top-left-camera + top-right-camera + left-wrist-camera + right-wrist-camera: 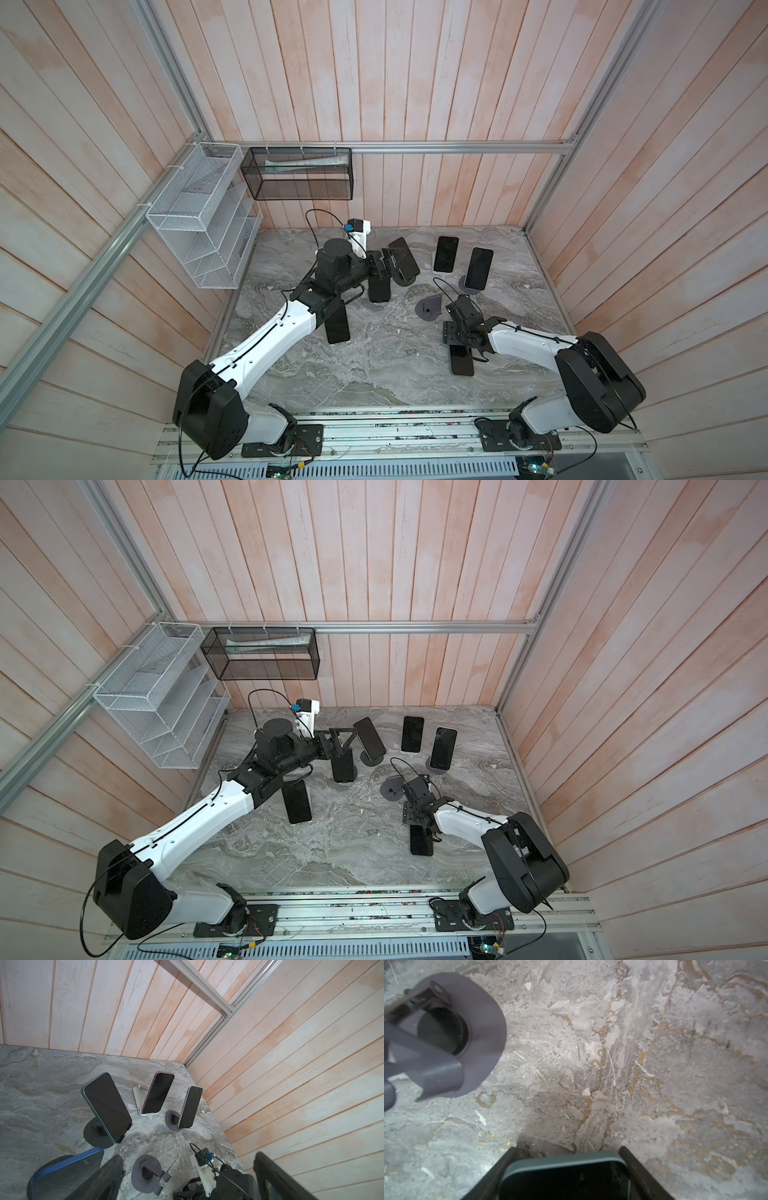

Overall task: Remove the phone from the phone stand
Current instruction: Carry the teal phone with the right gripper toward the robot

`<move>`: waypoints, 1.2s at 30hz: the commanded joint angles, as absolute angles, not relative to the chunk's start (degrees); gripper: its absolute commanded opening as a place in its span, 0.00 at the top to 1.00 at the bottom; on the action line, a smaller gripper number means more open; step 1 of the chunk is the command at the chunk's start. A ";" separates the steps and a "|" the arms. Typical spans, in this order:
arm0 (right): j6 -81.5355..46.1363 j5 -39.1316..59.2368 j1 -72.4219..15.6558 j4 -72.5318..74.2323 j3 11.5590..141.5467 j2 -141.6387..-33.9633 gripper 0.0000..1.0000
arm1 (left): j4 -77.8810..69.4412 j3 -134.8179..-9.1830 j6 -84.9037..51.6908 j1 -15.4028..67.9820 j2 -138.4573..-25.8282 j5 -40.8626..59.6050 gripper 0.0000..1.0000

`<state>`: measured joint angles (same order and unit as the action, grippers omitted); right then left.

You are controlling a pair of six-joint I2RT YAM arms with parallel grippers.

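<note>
Seemingly past the lift-off, the right tool [569, 1155] pinches the phone [462, 365] by its edges, low over the desk [374, 374] beside the empty stand [428, 309], so release comes next; the left tool [348, 741] gapes near another propped phone [370, 737]

Phones: six
On stands: five, namely dark phone, teal phone [106, 1105], purple phone [158, 1093], white-edged phone [190, 1107] and blue phone [68, 1169]
Off stands: one, namely a grey-rimmed phone [566, 1176] in the right claw [568, 1150]
Phone stands: six, namely the empty grey stand, dark round stand [91, 1136], two white stands [137, 1097], grey stand [171, 1123] and a part-hidden dark stand [59, 1159]
Claws: two, counting the left claw [390, 262]
Mesh holders: two, namely white wire rack [199, 216] and black mesh basket [299, 187]
</note>
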<state>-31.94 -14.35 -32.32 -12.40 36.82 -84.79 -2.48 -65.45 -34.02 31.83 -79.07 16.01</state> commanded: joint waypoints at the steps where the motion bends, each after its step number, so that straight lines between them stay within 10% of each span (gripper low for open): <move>1: -33.32 -11.24 -33.86 -13.98 35.07 -89.15 0.26 | -2.50 -66.12 -33.13 32.08 -79.39 15.60 0.01; 36: -46.14 -18.25 -40.20 -16.60 34.60 -92.35 0.21 | -2.20 -66.24 -33.55 32.34 -79.50 15.59 0.01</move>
<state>-42.46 -22.94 -40.86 -6.26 38.41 -90.11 -2.35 -65.45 -34.04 31.94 -79.07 15.77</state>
